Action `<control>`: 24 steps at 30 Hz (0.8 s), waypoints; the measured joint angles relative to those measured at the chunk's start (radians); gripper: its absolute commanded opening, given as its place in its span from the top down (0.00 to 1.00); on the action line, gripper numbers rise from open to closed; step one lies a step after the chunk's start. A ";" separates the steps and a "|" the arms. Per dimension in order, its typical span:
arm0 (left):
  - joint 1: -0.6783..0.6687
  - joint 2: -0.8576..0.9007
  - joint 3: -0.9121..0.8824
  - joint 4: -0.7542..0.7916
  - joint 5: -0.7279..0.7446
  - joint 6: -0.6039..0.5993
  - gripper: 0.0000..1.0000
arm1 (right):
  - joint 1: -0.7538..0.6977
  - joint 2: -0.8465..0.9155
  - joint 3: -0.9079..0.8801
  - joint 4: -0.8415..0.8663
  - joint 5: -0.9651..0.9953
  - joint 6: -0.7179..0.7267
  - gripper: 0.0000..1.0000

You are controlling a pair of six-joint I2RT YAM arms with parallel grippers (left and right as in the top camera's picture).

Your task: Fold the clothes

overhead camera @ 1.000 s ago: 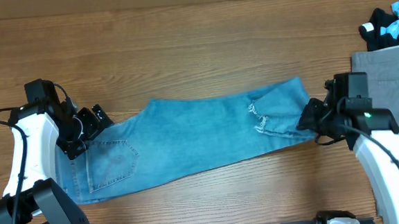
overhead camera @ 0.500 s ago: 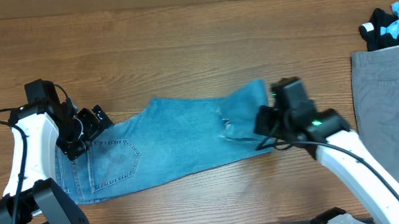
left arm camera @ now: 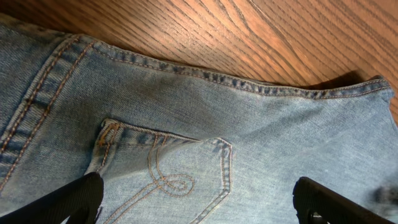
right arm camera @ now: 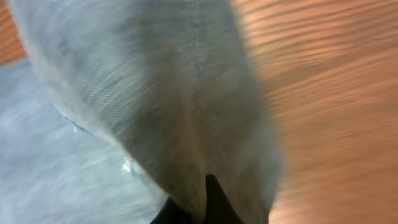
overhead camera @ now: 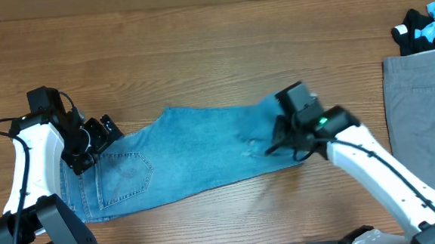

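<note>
Light-blue denim jeans lie across the table, waist end at the left, leg end at the right. My left gripper is open just above the waist, its fingers wide apart over a stitched back pocket. My right gripper is shut on the leg end of the jeans and holds it lifted and doubled back over the leg. Grey trousers lie at the right edge. Small black, white and cyan garments sit at the far right corner.
Bare wooden table runs behind the jeans and between the right arm and the grey trousers. The left arm's base stands at the front left.
My right gripper has carried the leg end leftward over the jeans, shortening the visible leg. The left gripper has not moved.
</note>
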 measured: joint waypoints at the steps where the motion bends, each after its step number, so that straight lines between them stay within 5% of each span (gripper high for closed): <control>1: 0.000 0.000 0.000 0.000 0.000 0.000 0.00 | -0.013 0.000 0.023 -0.032 0.022 -0.001 0.96; 24: 0.000 0.000 0.000 0.000 0.000 0.000 0.00 | 0.014 0.148 0.127 -0.153 0.343 -0.003 0.96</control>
